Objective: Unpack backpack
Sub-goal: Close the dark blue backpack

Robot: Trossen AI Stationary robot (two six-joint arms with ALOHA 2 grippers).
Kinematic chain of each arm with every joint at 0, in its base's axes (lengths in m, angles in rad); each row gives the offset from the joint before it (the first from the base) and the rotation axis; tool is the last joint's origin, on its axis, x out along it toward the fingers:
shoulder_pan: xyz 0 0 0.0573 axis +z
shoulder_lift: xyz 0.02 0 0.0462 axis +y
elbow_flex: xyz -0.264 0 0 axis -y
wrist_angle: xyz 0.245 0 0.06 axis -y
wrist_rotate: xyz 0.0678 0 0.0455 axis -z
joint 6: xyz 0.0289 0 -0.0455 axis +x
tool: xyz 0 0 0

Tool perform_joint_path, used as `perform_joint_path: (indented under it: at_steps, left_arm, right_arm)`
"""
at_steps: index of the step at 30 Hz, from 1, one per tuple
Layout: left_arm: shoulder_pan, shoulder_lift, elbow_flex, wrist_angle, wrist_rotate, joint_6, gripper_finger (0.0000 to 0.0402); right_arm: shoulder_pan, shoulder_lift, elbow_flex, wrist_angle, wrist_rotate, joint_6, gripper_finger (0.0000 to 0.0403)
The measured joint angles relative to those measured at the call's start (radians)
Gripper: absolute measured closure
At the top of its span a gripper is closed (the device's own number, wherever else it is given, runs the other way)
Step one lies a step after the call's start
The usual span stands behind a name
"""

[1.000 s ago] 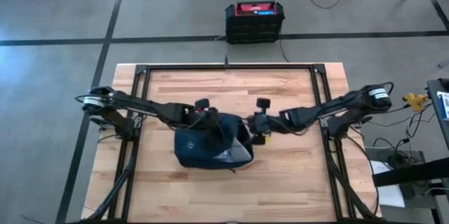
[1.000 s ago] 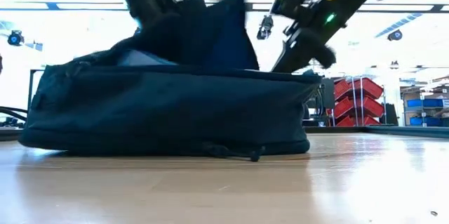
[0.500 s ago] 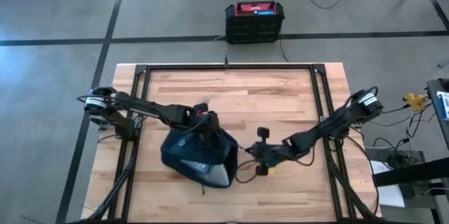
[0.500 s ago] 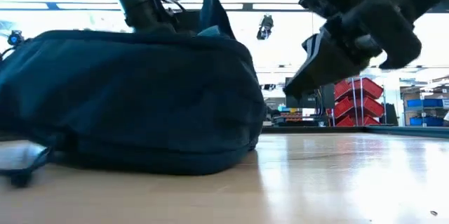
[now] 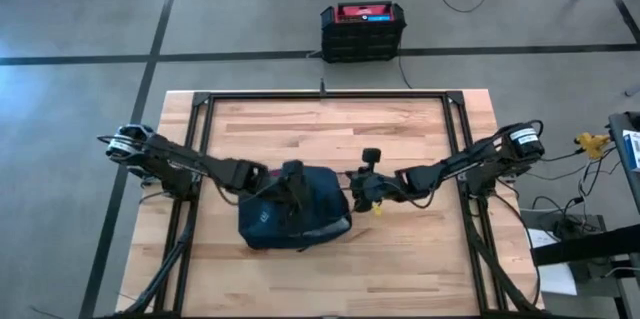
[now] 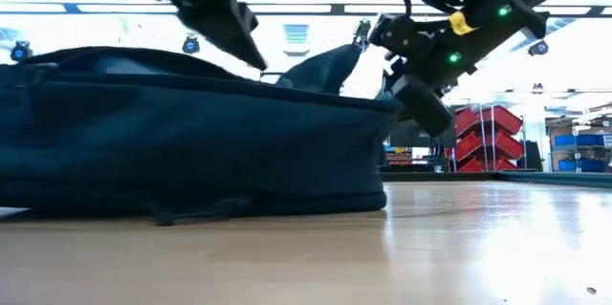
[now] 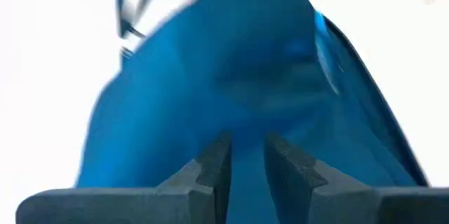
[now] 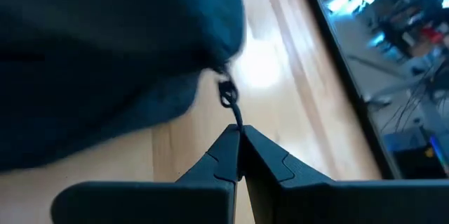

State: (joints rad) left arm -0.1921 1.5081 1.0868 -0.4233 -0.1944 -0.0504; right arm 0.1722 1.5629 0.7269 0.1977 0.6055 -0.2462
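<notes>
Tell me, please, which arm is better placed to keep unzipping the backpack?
Probably the right: its gripper is shut on the zipper pull at the backpack's edge, while the left gripper is open over the top of the bag.

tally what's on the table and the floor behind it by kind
backpack: 1, on the table
robot arms: 2, left gripper at the bag's top, right gripper pinching the zipper pull
black crate with red top: 1, on the floor
total: 4
</notes>
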Motion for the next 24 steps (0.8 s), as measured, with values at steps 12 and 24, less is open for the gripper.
perform_joint_path:
  at_steps: [12,24]
  left_arm:
    - [0.480,0.056,0.058,0.162,0.561,0.232,0.0287]
    - [0.281,0.235,0.039,0.310,0.601,0.270,0.0284]
  right_arm:
    - [0.097,-0.003,0.000,0.017,0.209,-0.092,0.0403]
    - [-0.043,-0.024,0.000,-0.006,0.149,-0.091,0.0403]
